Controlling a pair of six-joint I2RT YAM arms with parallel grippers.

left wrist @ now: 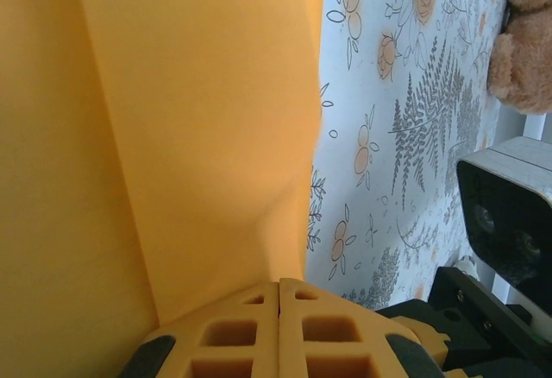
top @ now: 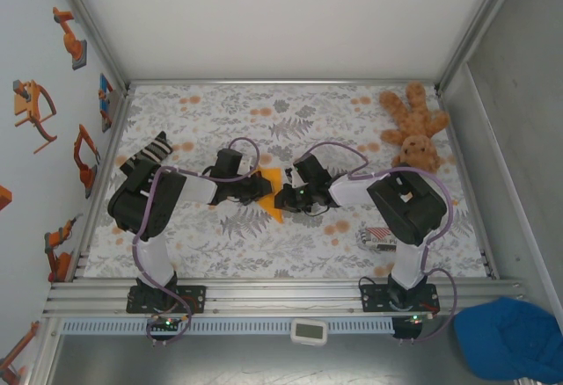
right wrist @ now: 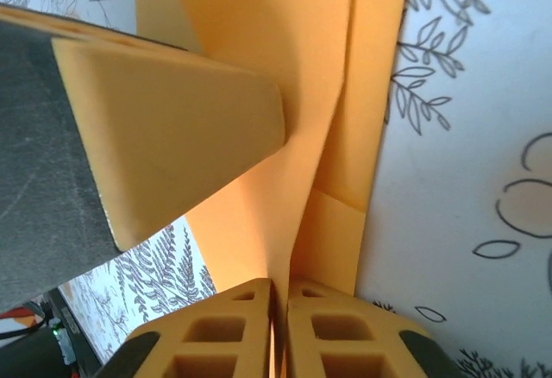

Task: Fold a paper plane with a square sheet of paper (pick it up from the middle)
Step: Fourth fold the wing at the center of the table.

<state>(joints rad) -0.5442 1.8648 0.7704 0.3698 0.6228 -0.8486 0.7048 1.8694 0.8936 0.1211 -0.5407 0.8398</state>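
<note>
Top view, sheet: I see the square sheet of paper [top: 275, 200], already creased narrower, at mid-surface between the two arms. Its long axis runs near-to-far and it narrows toward my side.
Top view, pincers: the left pincer [top: 261, 185] meets it from the left and the right pincer [top: 287, 195] from the right. Both touch it and are equally near.
Top view, room: bare surface [top: 264, 121] lies beyond the sheet. The brown teddy [top: 415, 128] and the striped packet [top: 380, 240] are well apart.
Left wrist, grip: the left pincer [left wrist: 279, 296] is clenched on the sheet [left wrist: 190, 119], which rises ahead of it. The sheet's free edge is on the right, over the floral surface [left wrist: 405, 136].
Right wrist, grip: the right pincer [right wrist: 280, 300] is clenched on a thin upright layer of the sheet [right wrist: 259, 33]. Folded layers lie flat beside it, and a finger [right wrist: 164, 128] that I take to be the other arm's crowds in from the left.
Judgement: with both pincers on one crease line, I would pull along the long axis, away from the crowded centre.
</note>
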